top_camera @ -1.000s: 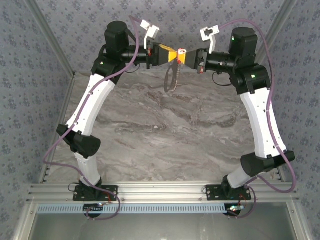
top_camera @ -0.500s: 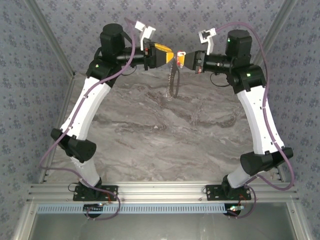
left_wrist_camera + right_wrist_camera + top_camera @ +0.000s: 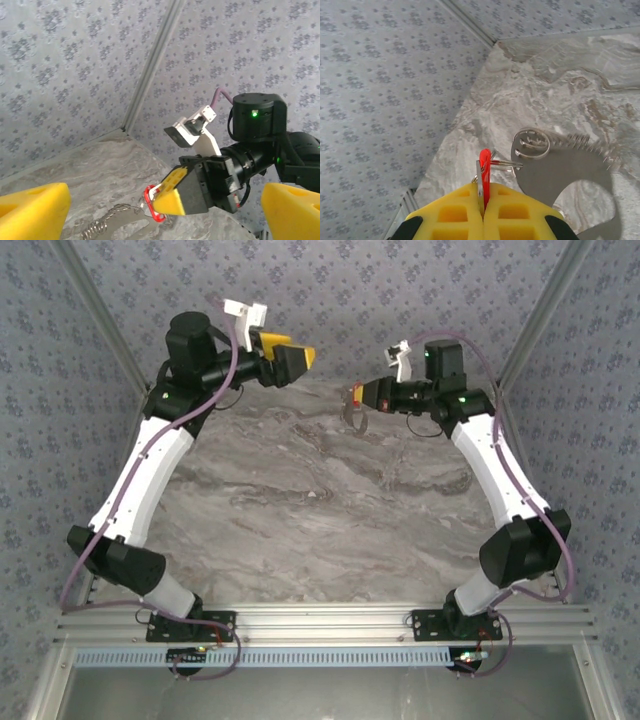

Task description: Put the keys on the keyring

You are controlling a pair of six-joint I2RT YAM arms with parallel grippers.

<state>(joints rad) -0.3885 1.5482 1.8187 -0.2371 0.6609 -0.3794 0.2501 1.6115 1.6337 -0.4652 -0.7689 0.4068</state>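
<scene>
Right gripper [image 3: 358, 396], yellow foam pads [image 3: 451, 214] closed, pinches flat red key [image 3: 484, 161]; grey metal keyring [image 3: 559, 167] hangs below. Left gripper [image 3: 292, 353]: wide open, empty.

The left gripper [image 3: 300, 353] has parted from the right gripper [image 3: 357, 394] and swung off to the left, its pads now spread wide, while the right one has moved lower, carrying the red key [image 3: 484, 159] with the keyring [image 3: 354, 420] dangling beneath.
</scene>
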